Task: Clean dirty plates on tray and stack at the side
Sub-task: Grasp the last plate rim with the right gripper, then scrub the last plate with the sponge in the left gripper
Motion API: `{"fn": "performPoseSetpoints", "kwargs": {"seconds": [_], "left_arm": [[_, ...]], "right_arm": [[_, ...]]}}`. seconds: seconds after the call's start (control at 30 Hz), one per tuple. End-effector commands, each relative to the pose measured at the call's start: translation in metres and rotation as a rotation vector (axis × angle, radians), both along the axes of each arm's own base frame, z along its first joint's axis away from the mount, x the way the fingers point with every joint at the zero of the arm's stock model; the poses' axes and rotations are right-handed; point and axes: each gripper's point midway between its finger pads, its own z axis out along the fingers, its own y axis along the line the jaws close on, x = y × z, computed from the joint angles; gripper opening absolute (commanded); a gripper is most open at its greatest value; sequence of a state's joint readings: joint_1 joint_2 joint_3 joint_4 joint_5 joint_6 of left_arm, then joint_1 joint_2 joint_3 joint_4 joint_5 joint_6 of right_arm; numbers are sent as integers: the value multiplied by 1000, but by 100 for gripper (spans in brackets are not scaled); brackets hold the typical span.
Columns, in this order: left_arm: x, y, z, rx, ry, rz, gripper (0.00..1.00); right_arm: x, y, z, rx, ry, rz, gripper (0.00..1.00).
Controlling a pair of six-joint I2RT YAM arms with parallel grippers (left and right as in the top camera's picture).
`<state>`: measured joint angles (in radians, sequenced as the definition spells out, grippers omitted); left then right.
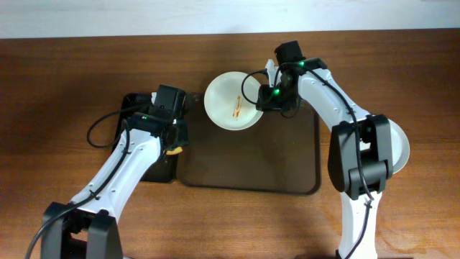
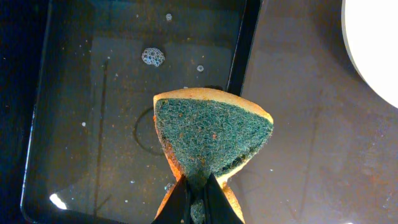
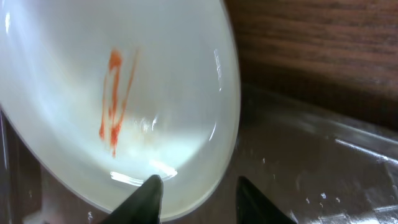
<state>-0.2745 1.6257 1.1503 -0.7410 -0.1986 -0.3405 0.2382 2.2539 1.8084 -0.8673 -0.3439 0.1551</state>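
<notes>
Where the wooden table (image 1: 72, 72) reaches its left side, a black rectangular basin (image 1: 134, 105) sits with shallow water and a few small bubbles on its floor. Just above the basin's right rim hangs the left tool (image 1: 172, 147), pressed together on the pinched-in middle of a yellow sponge with a green scouring face (image 2: 211, 134). In the left wrist view the sponge fans out wide on both sides of its pinched middle, with the green face towards the camera. It hangs across the line where the basin meets the dark brown, round-cornered tray (image 1: 251, 162) just beside it.

Over the tray's far edge, left of its middle, is a white round shallow plate (image 1: 226, 108), part of it reaching past the tray's edge above the table. An orange-red smear (image 3: 114, 93) streaks its inner face. Whether this plate rests on the tray or is held clear of it cannot be told.

At the plate's right rim sits the right tool (image 1: 272, 95). In the right wrist view its two dark fingers (image 3: 149, 196) straddle the rim, one over the inner face and the other outside it. They are not yet pressing on the rim.

Farther right, well apart from the tray, a second white plate (image 1: 404, 147) lies on the table, half hidden behind the right arm.
</notes>
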Motion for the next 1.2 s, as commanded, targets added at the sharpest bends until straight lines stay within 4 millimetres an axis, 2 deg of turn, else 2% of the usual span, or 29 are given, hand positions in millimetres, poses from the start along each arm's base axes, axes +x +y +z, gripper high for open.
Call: {"fn": "performPoseSetpoints", "kwargs": {"seconds": [0.0,0.1,0.3,0.47,0.53,0.6,0.67,0.77,0.83,1.0,1.17], "left_arm": [[4,0,12,-18,-36,12,0],[3,-3,11,-34,-31,5,0],[3,-3,11,-35,-31,5,0],[3,-3,11,-35,-31,5,0],[3,-6,11,-48,-27,-1,0],[1,-18,10,-113,-13,-27,0],[3,-48,14,-268,-17,-93,0],[5,-78,24,-432,-21,-171,0],[1,-89,27,-493,-7,-200,0],[-2,-92,26,-517,5,-208,0],[-1,-89,25,-517,5,-198,0]], "right_arm": [[9,0,-11,-18,19,-106,29],[8,0,-13,-24,23,-115,16],[-6,-6,-35,-51,68,-135,11],[-11,-7,-36,-54,85,-133,4],[-26,-11,-35,-74,147,-131,4],[-50,-16,-29,-99,233,-126,4],[-79,-18,-19,-133,329,-111,4],[-110,-12,-14,-175,429,-74,4],[-123,-6,-13,-194,464,-48,4],[-134,-3,-4,-213,479,-56,4],[-159,-17,1,-217,428,-96,4]]}}
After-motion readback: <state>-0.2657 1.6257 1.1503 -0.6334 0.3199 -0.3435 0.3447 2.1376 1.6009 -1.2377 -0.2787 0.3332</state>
